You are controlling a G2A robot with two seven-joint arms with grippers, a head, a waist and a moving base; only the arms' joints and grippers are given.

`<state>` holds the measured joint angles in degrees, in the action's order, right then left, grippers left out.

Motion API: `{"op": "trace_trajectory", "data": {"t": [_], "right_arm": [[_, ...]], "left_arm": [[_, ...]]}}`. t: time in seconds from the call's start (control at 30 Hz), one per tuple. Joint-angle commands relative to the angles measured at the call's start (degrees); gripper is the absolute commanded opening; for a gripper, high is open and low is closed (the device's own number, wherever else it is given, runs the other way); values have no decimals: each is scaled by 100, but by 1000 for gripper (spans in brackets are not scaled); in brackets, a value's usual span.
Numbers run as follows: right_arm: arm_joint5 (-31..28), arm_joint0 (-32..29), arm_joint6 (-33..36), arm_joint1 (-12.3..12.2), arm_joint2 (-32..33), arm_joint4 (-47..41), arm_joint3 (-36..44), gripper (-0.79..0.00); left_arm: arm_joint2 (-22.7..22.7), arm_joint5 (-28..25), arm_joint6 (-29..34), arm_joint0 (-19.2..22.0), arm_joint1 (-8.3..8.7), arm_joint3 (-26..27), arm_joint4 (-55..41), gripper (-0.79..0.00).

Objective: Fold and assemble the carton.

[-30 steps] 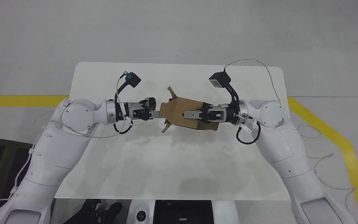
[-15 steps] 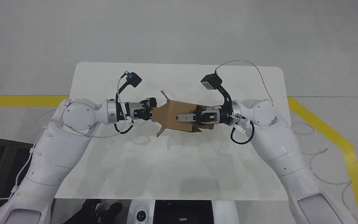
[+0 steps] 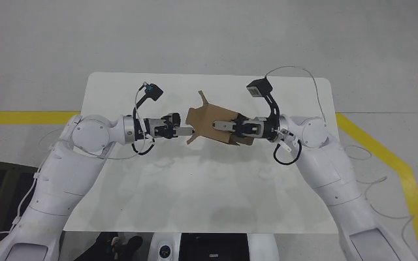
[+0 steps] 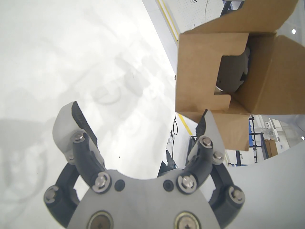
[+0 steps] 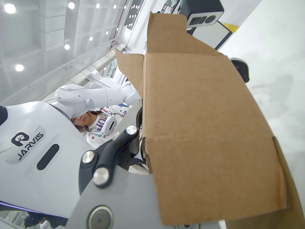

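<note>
The right end effector (image 3: pixel 222 125) grips the cardboard carton (image 3: pixel 204 118) over the surface (image 3: pixel 117 91); the left end effector (image 4: pixel 141 115) stands open beside it.

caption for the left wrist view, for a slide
Open left pincer at the carton's open end, flaps not yet folded.

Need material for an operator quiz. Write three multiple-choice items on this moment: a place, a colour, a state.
1. Where is the carton?
A. on the floor
B. in the right gripper, above the table
C. in a person's hand
2. What colour is it?
A. white
B. brown
C. blue
3. How is the left gripper?
A. open
B. shut on the carton
C. shut, empty
Key: 1B, that gripper clamps it clear of the table; 2B, plain cardboard; 3A, its fingers stand wide apart.
</note>
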<state>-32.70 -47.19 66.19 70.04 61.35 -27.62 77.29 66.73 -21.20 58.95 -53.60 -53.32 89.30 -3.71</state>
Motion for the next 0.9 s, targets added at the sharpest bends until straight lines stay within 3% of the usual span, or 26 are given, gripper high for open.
{"op": "trace_trajectory", "data": {"t": [0.0,0.33,0.87], "right_arm": [[0,-36,-109,-14,68,46,23,-785],[56,-145,-523,-35,152,279,135,-785],[348,-17,45,-27,-173,373,120,-785]], "left_arm": [[-7,116,39,-27,3,-28,-8,0],[-51,219,345,-241,30,276,-81,0],[72,385,208,38,14,-22,-347,0]]}}
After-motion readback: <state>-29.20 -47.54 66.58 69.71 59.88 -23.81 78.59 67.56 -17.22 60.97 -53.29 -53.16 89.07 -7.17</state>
